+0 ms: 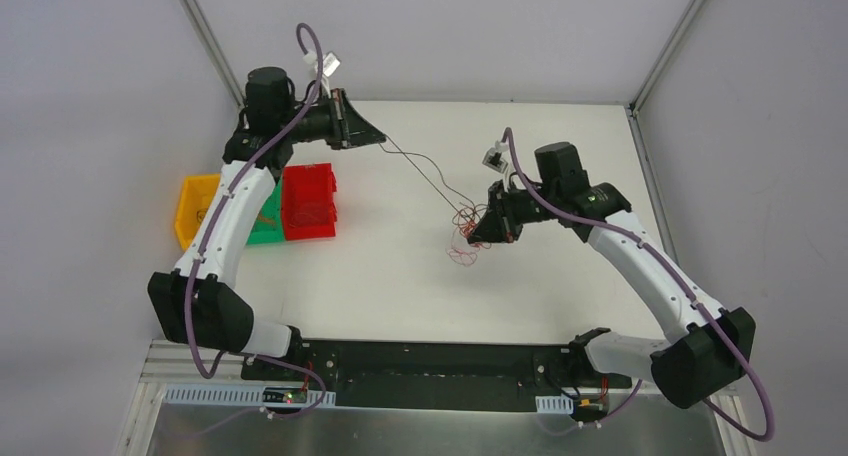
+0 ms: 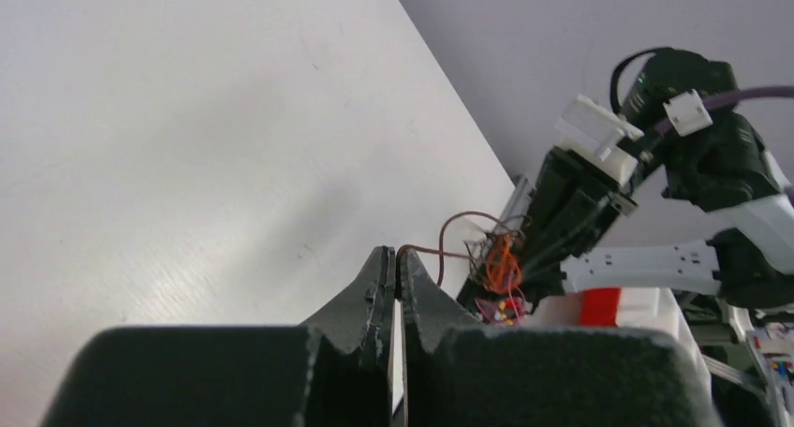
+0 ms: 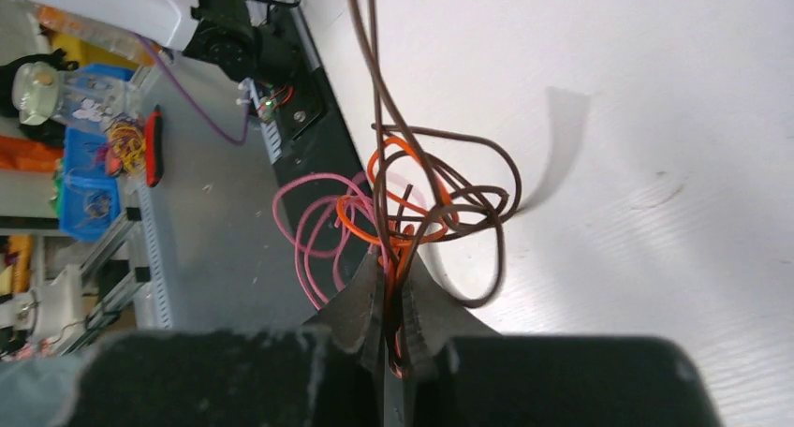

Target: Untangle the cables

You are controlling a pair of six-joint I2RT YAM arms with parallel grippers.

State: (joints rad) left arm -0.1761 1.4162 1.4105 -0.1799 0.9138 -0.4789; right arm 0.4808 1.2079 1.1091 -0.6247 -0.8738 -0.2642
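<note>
The cables are a small clump (image 1: pixel 466 234) of thin red, orange and dark brown wires at the table's middle right. My right gripper (image 1: pixel 480 230) is shut on the clump; in the right wrist view orange and brown wires (image 3: pixel 426 193) pass between its tips (image 3: pixel 394 266), with pink loops (image 3: pixel 314 226) hanging to the left. One dark brown wire (image 1: pixel 425 171) runs taut from the clump up-left to my left gripper (image 1: pixel 381 138), which is shut on it partway along. The left wrist view shows that wire (image 2: pixel 449 244) leaving the closed tips (image 2: pixel 396 256) toward the clump (image 2: pixel 501 268).
A red bin (image 1: pixel 309 200), a green bin (image 1: pixel 266 222) and a yellow bin (image 1: pixel 196 208) stand side by side at the table's left, under my left arm. White walls enclose the back and sides. The arm bases sit on a black rail (image 1: pixel 430 371) at the near edge.
</note>
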